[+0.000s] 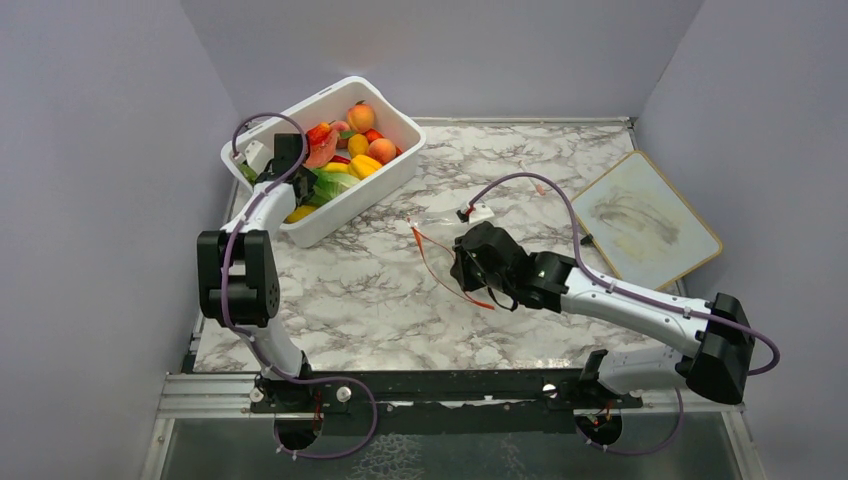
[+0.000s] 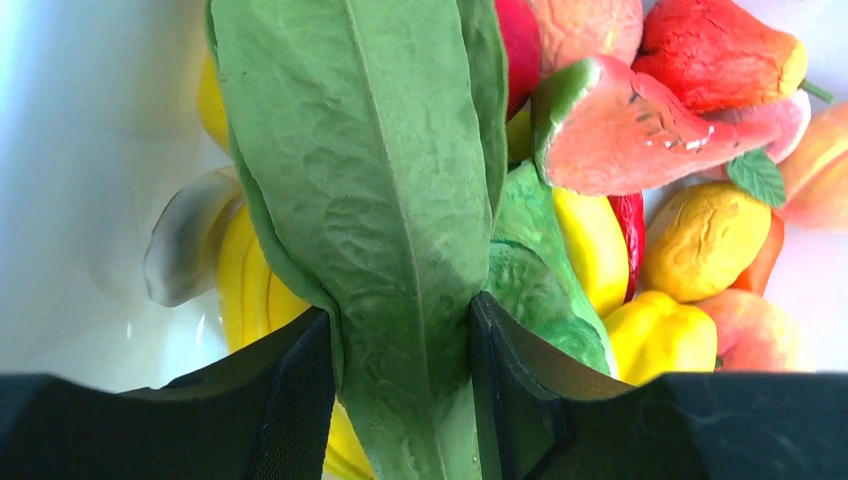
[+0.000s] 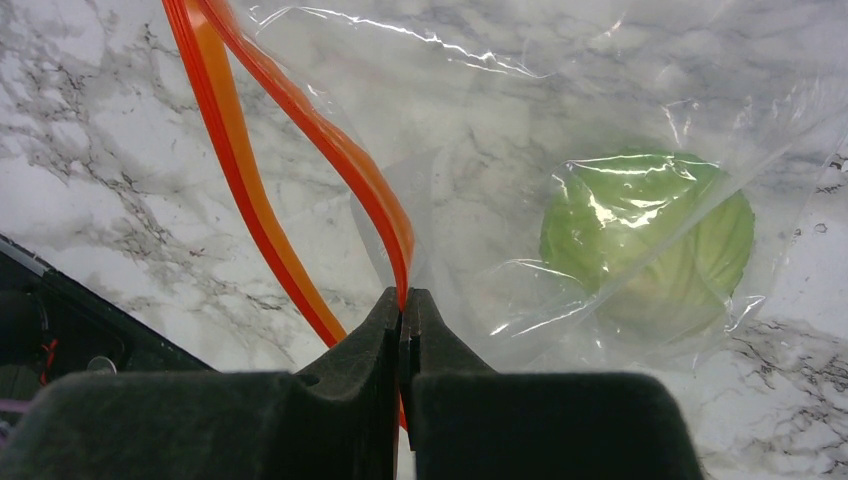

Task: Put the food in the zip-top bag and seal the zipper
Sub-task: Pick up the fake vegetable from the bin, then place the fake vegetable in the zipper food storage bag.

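Note:
My left gripper point(image 2: 400, 340) is down inside the white tub point(image 1: 335, 222) and is shut on the stem end of the long green leafy bunch point(image 2: 370, 150). Around it lie other toy food: a watermelon slice point(image 2: 620, 130), a yellow pepper point(image 2: 660, 335), peaches and red fruit. My right gripper point(image 3: 404, 300) is shut on the orange-red zipper point(image 3: 360, 170) of the clear zip-top bag point(image 3: 520, 100), whose mouth stands open. A round green cabbage point(image 3: 648, 235) sits inside the bag. In the top view the right gripper point(image 1: 462, 268) is mid-table and the left gripper point(image 1: 298, 185) is at the tub.
The tub stands at the back left against the wall. A framed whiteboard point(image 1: 645, 218) lies at the right edge of the marble table point(image 1: 360, 310). Grey walls close in the left, back and right sides.

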{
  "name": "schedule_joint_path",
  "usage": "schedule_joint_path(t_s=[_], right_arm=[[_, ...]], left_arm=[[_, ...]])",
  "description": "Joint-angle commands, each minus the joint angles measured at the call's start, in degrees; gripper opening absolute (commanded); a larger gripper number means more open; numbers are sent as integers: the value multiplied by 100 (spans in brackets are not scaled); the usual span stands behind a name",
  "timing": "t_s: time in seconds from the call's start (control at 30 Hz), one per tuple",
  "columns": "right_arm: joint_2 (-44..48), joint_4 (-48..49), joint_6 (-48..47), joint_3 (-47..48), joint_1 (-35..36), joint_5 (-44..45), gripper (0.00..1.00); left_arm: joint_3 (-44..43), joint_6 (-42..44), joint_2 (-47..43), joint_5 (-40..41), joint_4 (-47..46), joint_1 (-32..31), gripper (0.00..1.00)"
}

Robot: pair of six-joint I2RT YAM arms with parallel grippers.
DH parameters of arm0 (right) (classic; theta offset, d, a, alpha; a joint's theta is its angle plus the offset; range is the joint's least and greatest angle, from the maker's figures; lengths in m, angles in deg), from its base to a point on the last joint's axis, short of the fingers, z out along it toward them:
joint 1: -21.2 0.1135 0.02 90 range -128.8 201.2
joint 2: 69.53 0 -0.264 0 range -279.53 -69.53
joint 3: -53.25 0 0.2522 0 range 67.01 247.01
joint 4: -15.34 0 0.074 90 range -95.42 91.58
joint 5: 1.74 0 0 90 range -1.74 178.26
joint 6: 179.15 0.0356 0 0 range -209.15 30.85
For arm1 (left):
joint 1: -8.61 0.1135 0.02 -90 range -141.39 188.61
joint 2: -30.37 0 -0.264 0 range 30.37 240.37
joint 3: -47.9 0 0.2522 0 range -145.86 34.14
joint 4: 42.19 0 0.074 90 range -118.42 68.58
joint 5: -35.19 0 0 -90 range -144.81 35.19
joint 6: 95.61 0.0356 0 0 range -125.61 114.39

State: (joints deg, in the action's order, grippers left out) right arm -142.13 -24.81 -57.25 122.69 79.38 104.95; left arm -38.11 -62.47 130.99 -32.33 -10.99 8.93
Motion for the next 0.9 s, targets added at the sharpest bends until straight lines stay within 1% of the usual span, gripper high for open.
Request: schedule_joint_path(t_s=[0.0,0.07,0.17,0.4,0.47,0.57,0.63,0.73,0.87], right_arm=[[10,203,81,-83,-9,99,1],[-20,172,88,-42,-9,48,1],[-20,126,123,2,-9,60,1],[169,225,142,-31,-8,195,1],[176,245,158,-21,-12,164,1],[153,223,199,21,-8,145,1],[112,192,263,96,-13,170,1],[77,133,384,302,-8,74,1],[81,239,460,439,-8,-78,1]], left_arm=[[143,445,-599,-191,-114,-7,38],[225,641,-779,-133,-288,-7,36],[295,795,-1040,-71,-406,-5,35],[543,1411,-1735,-301,-859,-32,32],[616,1683,-1933,-484,-1049,-38,32],[777,2440,-2249,-873,-1462,-209,32],[925,2820,-2549,-894,-1677,-384,32],[1056,3010,-2905,-1140,-1919,-554,32],[1081,3251,-3331,-1932,-2102,-750,32]])
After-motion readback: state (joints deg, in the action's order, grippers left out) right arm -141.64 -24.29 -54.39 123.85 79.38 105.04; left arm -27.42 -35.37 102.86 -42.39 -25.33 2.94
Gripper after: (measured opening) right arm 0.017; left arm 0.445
